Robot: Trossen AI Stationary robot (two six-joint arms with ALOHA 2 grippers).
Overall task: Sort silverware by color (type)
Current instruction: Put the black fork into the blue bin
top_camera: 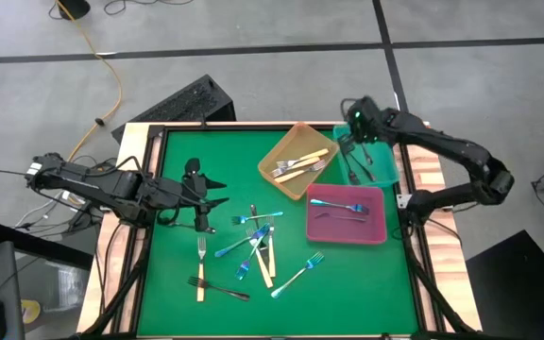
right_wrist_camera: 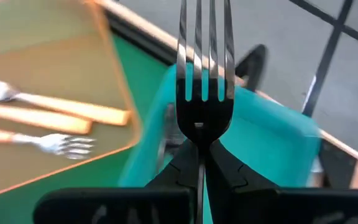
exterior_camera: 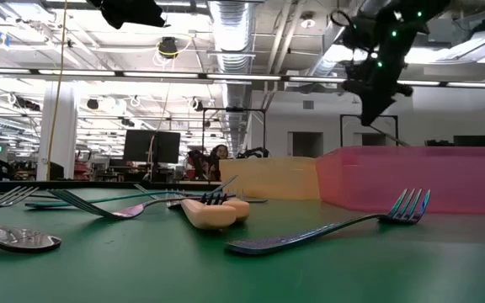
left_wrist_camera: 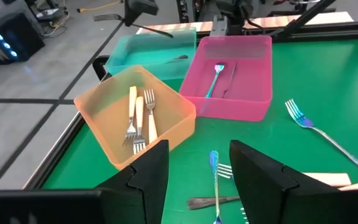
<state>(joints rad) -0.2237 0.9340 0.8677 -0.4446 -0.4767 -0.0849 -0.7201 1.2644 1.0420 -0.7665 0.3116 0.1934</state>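
My right gripper (top_camera: 355, 132) hangs over the teal tray (top_camera: 382, 175) at the far right, shut on a black fork (right_wrist_camera: 204, 62). Black forks lie in that tray. The orange tray (top_camera: 277, 170) holds cream-handled forks (left_wrist_camera: 138, 118), and the pink tray (top_camera: 378, 227) holds blue forks (left_wrist_camera: 215, 78). Several loose forks of the silverware (top_camera: 253, 247) lie mixed on the green mat. My left gripper (left_wrist_camera: 197, 174) hovers open at the mat's left, above a blue fork (left_wrist_camera: 214, 180), touching nothing. My right gripper pinches the black fork between its two fingers at the neck just below the tines (right_wrist_camera: 199, 132). The fork lies across the fingers, with its tines sticking out on one side; the handle sticks out on the other. It is lifted clear above the teal tray.
The three trays stand close together at the far right of the mat. A raised black rim (top_camera: 423, 170) frames the mat. Bare mat shows along the near edge (top_camera: 348, 302) and at the far left (top_camera: 206, 151).
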